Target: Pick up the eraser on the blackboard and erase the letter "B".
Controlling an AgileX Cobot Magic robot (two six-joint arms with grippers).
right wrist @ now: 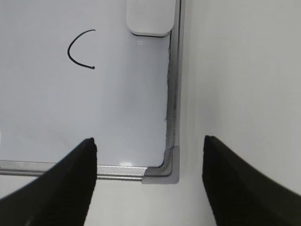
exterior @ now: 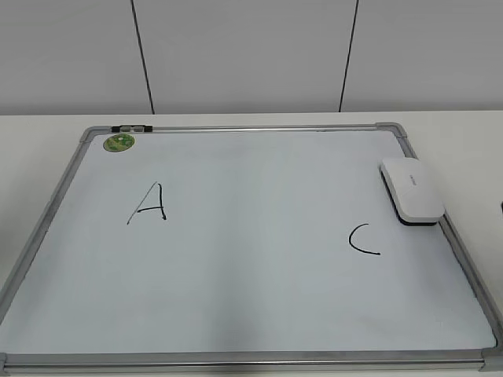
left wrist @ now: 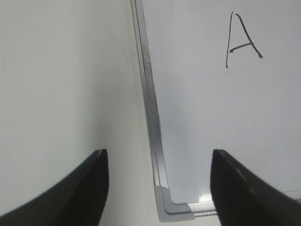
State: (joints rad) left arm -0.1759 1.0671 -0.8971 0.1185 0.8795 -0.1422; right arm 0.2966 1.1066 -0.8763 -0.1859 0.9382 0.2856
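Note:
The blackboard (exterior: 236, 314) is a white board in a silver frame lying flat on the table. The white eraser (exterior: 411, 189) lies at the board's right edge, above a black "C" (exterior: 362, 239). It also shows at the top of the right wrist view (right wrist: 148, 18), beyond the "C" (right wrist: 80, 49). A black "A" (exterior: 148, 203) is on the left and also shows in the left wrist view (left wrist: 241, 40). No letter "B" shows; the middle of the board is blank. My left gripper (left wrist: 159, 181) is open over the board's near left corner. My right gripper (right wrist: 149, 172) is open over the near right corner. Neither gripper shows in the exterior view.
A small round green magnet (exterior: 119, 142) sits at the board's far left corner, next to a dark clip (exterior: 131, 127) on the frame. The white table (exterior: 464, 141) surrounds the board. A panelled wall (exterior: 251, 55) stands behind.

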